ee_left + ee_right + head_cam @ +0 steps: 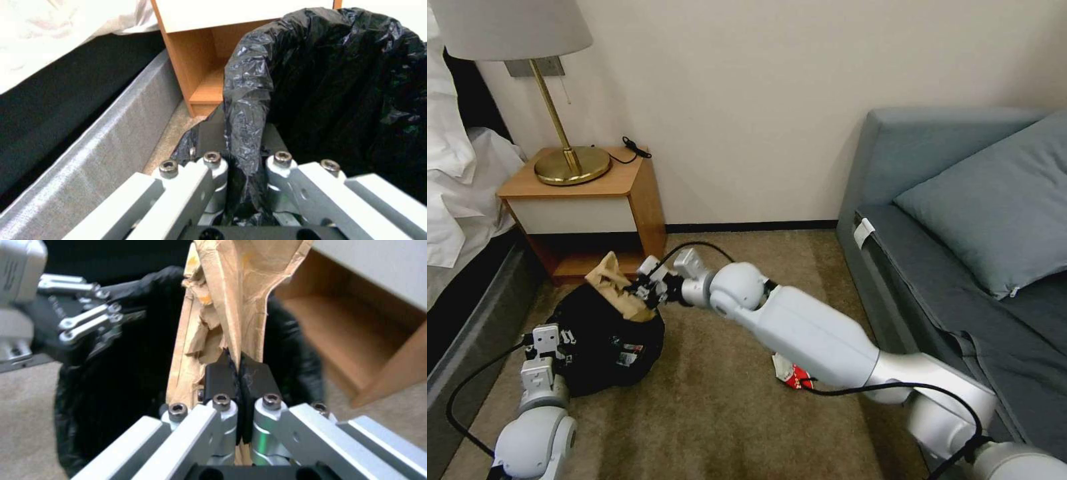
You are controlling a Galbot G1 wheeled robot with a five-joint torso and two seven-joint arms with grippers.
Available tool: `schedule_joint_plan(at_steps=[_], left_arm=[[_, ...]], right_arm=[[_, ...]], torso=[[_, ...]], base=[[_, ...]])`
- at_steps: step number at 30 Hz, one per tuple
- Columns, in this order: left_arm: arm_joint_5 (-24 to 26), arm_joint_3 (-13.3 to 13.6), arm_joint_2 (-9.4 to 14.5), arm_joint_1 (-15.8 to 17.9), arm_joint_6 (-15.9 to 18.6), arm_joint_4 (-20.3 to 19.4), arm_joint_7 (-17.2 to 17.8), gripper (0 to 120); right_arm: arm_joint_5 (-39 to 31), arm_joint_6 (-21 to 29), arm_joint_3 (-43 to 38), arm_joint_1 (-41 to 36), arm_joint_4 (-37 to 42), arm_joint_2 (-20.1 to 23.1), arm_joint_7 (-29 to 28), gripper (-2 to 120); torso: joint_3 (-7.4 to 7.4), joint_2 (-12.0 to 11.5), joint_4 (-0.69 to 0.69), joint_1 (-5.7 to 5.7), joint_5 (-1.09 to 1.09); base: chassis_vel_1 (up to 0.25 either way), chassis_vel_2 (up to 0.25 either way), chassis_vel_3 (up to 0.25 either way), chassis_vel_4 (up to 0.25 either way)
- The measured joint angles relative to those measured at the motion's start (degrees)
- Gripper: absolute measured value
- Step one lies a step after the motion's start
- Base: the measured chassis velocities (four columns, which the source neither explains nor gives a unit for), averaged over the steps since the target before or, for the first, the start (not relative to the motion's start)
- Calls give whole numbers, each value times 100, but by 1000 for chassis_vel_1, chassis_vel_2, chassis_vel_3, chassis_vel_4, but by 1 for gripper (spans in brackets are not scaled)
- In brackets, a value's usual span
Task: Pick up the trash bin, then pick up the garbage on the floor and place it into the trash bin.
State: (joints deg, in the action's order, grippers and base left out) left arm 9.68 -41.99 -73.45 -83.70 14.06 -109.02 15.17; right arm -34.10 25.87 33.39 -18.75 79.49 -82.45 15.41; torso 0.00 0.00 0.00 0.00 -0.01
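We log the left gripper [242,160] clamped on the rim of the trash bin [602,340], pads pressed together with a fold of the black liner [249,100] pinched between them. The bin is held tilted above the carpet [714,413] in front of the nightstand [587,200], mouth turned toward the right arm.

The right gripper [235,380] is closed tight on the crumpled brown paper bag [236,290], which stands over the bin mouth, its lower part not yet against the liner. In the head view the bag [617,287] projects above the bin rim.

Handling judgement, paper bag: light, soft, creased, with a torn edge near the pads. We expect it to hold its crumpled shape, so it may catch on the rim rather than slide in. The present grip on a flattened fold looks adequate; a grip nearer the torn edge would risk ripping.

Handling judgement, bin: light and fairly stiff under the liner, but the liner itself is thin and slippery. A grip on liner alone could slip or pull the bag loose; the rim wall should stay between the pads.

1 red-and-white packet [790,373] lies on the carpet beside the right forearm, partly hidden by it. It looks flat and light, best taken by a raised edge.
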Motion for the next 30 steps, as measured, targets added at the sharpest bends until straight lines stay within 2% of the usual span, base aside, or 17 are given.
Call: schedule_joint_plan(at_steps=[9, 11, 12, 14, 17, 20, 24, 26, 27, 30], left_arm=[[6, 15, -61, 17, -20, 53, 0, 4], [4, 19, -83, 16, -32, 58, 0, 4], [4, 19, -83, 16, -32, 58, 0, 4], [4, 18, -92, 4, -36, 58, 0, 4], [5, 13, -93, -5, -38, 58, -1, 4], [8, -3, -92, -22, -46, 58, -2, 4], [9, -4, -93, -23, -48, 57, -2, 4], [8, 0, -97, -24, -50, 54, -2, 4], [8, 0, -97, -24, -50, 54, -2, 4], [-3, 20, -114, -25, -64, 57, -4, 4]], right_arm=[[105, -174, 121, -337, -224, -345, -433, 0], [137, -197, 160, -407, -283, -400, -512, 8], [137, -197, 160, -407, -283, -400, -512, 8], [177, -215, 176, -451, -296, -400, -544, 20], [191, -216, 178, -475, -280, -383, -564, 25], [197, -212, 176, -545, -138, -307, -611, 42], [208, -207, 155, -573, -89, -243, -647, 51], [260, -207, 90, -579, -65, -81, -766, 63], [260, -207, 90, -579, -65, -81, -766, 63], [301, -118, 9, -577, -64, 133, -1036, 78]], torso=[[0, 0, 0, 0, 0], [0, 0, 0, 0, 0], [0, 0, 0, 0, 0], [0, 0, 0, 0, 1], [0, 0, 0, 0, 0], [0, 0, 0, 0, 1], [0, 0, 0, 0, 1], [0, 0, 0, 0, 1], [0, 0, 0, 0, 1], [0, 0, -1, 0, 2]], base=[[0, 0, 0, 0], [0, 0, 0, 0], [0, 0, 0, 0], [0, 0, 0, 0], [0, 0, 0, 0], [0, 0, 0, 0], [0, 0, 0, 0], [0, 0, 0, 0], [0, 0, 0, 0], [0, 0, 0, 0]])
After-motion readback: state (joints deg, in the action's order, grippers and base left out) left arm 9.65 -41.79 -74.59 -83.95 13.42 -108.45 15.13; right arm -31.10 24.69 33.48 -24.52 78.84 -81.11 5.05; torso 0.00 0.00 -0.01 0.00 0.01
